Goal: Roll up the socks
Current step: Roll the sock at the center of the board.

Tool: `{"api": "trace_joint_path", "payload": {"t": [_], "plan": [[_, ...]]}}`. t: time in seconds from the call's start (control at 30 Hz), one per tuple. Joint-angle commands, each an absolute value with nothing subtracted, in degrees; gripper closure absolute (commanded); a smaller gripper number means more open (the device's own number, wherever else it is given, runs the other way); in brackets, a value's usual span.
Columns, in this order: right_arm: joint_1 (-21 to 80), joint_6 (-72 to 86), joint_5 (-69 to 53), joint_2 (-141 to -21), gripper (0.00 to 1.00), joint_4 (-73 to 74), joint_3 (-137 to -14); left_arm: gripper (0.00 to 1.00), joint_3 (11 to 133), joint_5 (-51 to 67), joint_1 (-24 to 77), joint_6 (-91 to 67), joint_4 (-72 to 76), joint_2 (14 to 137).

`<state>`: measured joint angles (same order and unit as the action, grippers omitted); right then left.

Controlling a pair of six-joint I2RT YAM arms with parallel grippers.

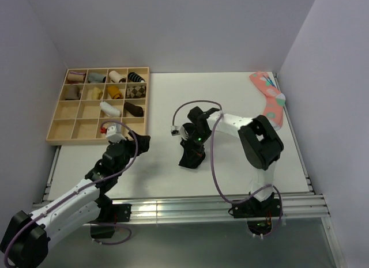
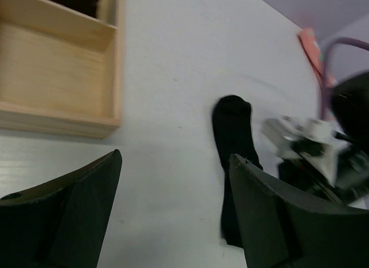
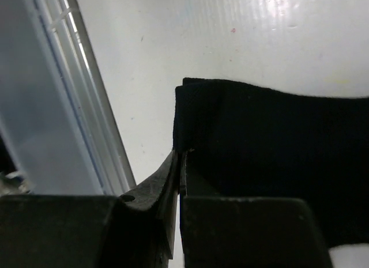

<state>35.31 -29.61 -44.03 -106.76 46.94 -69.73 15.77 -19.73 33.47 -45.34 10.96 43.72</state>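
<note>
Socks: one black sock (image 1: 189, 159) lies at centre of the overhead view on the white table (image 1: 155, 101), stretched out long and unrolled in the left wrist view. Wooden tray (image 1: 63, 127), upper left, holds rolled bundles. Judged: rolling barely begun, the whole roll is left. Jaws of the right gripper (image 3: 180, 158) are closed, pinching the sock's edge. Just left of the sock, the left gripper (image 2: 173, 210) is spread wide and empty. No legible writing or labels.
</note>
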Motion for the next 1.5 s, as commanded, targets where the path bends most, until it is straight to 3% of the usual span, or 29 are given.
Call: {"api": "trace_joint_path", "payload": {"t": [0.0, 0.47, 0.83, 1.47], "plan": [[33.58, -36.47, -52.55, -112.49, 1.0, 59.58, -73.64, 0.19, 13.54, -17.05, 38.48, -37.54, 26.44, 44.2], [26.54, -34.8, -54.58, -119.18, 1.0, 63.54, -75.32, 0.25, 14.59, -6.95, 51.77, -23.82, 53.25, 71.0], [24.26, -32.52, -55.37, -121.73, 1.0, 65.13, -76.02, 0.26, 21.62, 2.02, 55.72, -18.81, 54.85, 82.61], [23.12, -32.34, -55.72, -122.87, 1.0, 67.32, -76.73, 0.3, 23.91, -2.81, 60.73, -16.7, 54.75, 92.37]]}}
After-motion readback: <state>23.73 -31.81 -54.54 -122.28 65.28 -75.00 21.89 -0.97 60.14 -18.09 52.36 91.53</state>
